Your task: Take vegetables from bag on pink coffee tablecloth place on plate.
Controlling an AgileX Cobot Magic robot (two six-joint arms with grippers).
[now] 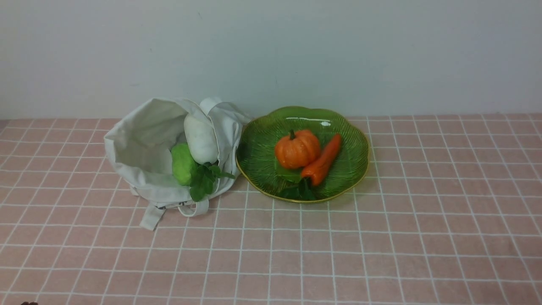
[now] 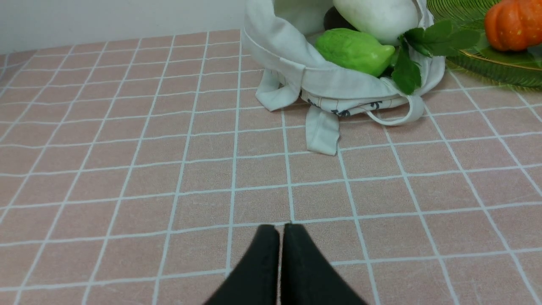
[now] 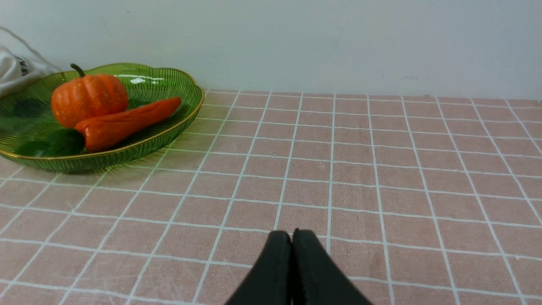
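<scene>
Sitting on the pink tablecloth, the bag is slumped open toward the near side, left of the plate and pretty much touching its rim. Three veggies are in the bag's mouth: the white radish on the far side, its green leaves spilling over the bag's near edge, and the light-green lumpy one right against it on the left, with a dark one behind them. The plate has the orange pumpkin sitting upright, stem up, with an orange pepper lying right beside it on the right, touching it, plus some dark leaves at the near end.

Both arms hang out near the front, well away from everything. The left gripper has its fingers pressed together, nothing in them. Same for the right gripper, closed up and empty over bare cloth.
</scene>
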